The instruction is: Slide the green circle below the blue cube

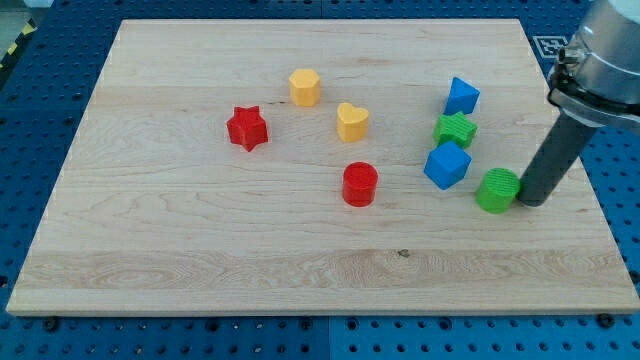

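No jaws are fitted, so their state can't be told; my tip [529, 201] is set on the table [200, 250] touching the right side of the green circle [497, 190], which is found just right of & slightly below the blue cube [446, 165].

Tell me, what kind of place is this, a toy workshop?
More likely a robotics test bench, I think. A wooden board sits on a blue perforated base, small coloured blocks such as the green circle and blue cube are scattered across it, and my tip rests beside the green circle.
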You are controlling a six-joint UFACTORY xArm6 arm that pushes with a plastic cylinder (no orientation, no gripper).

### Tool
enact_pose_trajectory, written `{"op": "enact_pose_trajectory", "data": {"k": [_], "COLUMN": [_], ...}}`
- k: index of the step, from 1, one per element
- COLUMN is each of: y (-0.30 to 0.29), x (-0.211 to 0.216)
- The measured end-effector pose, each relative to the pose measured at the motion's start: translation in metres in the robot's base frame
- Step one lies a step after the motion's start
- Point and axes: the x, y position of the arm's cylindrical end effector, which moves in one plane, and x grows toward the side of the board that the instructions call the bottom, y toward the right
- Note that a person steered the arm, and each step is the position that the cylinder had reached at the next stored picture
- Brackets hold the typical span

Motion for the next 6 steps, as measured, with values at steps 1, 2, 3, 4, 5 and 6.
{"op": "enact_pose_trajectory", "data": {"k": [1,2,3,4,5,6], "y": [-0.025,-0.047,-0.057,-0.057,-0.049,-0.047], "x": [0.0,-0.003,-0.004,-0.004,-0.003,0.02]}}
